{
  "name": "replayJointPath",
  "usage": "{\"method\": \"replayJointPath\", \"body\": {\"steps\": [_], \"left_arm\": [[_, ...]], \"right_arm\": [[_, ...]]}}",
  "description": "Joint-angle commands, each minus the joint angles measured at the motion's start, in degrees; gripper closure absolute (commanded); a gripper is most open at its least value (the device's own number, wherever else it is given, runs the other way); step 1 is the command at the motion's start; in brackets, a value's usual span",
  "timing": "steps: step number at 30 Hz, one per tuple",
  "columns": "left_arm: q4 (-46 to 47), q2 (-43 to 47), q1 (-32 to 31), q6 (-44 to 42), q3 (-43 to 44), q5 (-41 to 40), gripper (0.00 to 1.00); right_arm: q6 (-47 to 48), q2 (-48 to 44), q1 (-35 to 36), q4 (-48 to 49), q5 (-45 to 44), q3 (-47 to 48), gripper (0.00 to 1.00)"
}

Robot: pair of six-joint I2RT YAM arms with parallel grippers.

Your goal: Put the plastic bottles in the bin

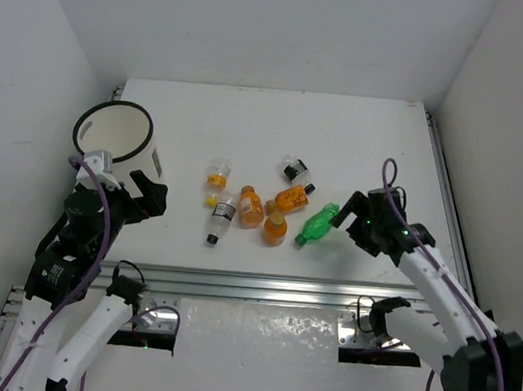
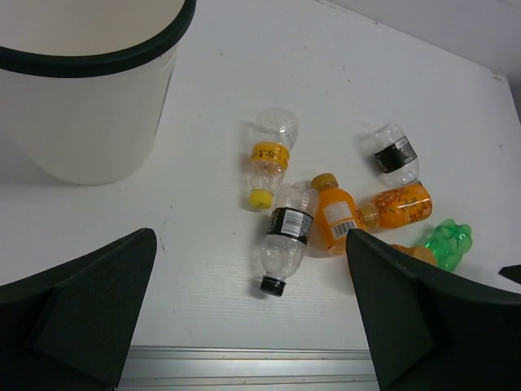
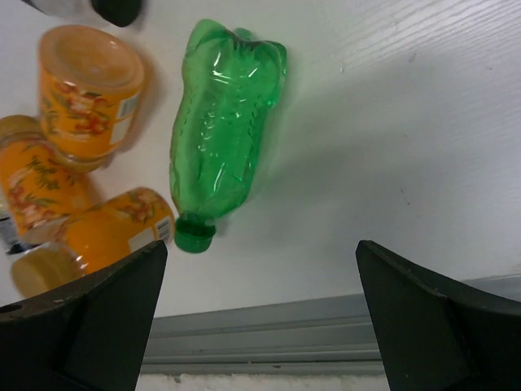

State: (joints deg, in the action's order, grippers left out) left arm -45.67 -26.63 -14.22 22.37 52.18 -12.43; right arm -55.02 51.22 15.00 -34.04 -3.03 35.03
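The white bin (image 1: 125, 146) with a black rim stands at the back left; its wall fills the top left of the left wrist view (image 2: 89, 122). Several bottles lie mid-table: a clear yellow-capped one (image 1: 217, 176) (image 2: 270, 155), a clear black-capped one (image 1: 221, 216) (image 2: 286, 236), three orange ones (image 1: 251, 206) (image 1: 275, 227) (image 1: 291, 199), a clear black-labelled one (image 1: 295, 170) and a green one (image 1: 317, 224) (image 3: 224, 130). My left gripper (image 1: 148, 194) (image 2: 250, 238) is open and empty, right of the bin and left of the bottles. My right gripper (image 1: 351, 212) (image 3: 262, 244) is open and empty, just right of the green bottle.
A metal rail (image 1: 263, 286) runs along the table's near edge, also in the wrist views (image 2: 244, 366) (image 3: 309, 334). White walls close in the table on the left, back and right. Orange bottles (image 3: 89, 90) (image 3: 114, 232) lie just left of the green one.
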Motion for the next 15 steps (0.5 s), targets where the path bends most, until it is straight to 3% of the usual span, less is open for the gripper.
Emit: {"method": "replayJointPath", "body": {"steps": [1, 5, 12, 13, 15], "left_arm": [[2.25, 0.44, -0.02, 0.31, 1.61, -0.49, 0.00], [2.25, 0.44, -0.02, 0.31, 1.61, -0.67, 0.00], [2.51, -0.35, -0.02, 0.31, 1.52, -0.41, 0.00], [2.60, -0.61, -0.02, 0.22, 1.52, -0.41, 0.00], [2.87, -1.14, -0.02, -0.04, 1.43, -0.06, 0.00]], "right_arm": [[-5.36, 10.08, 3.62, 7.40, -5.51, 3.29, 0.01], [-9.13, 19.34, 8.72, 10.31, -8.39, 3.74, 0.01], [-10.28, 31.47, 12.33, 28.65, -6.99, -0.05, 0.09], [-9.67, 32.44, 12.59, 29.99, -6.64, -0.31, 0.12], [-9.49, 33.94, 12.68, 30.09, -7.25, -0.48, 0.27]]}}
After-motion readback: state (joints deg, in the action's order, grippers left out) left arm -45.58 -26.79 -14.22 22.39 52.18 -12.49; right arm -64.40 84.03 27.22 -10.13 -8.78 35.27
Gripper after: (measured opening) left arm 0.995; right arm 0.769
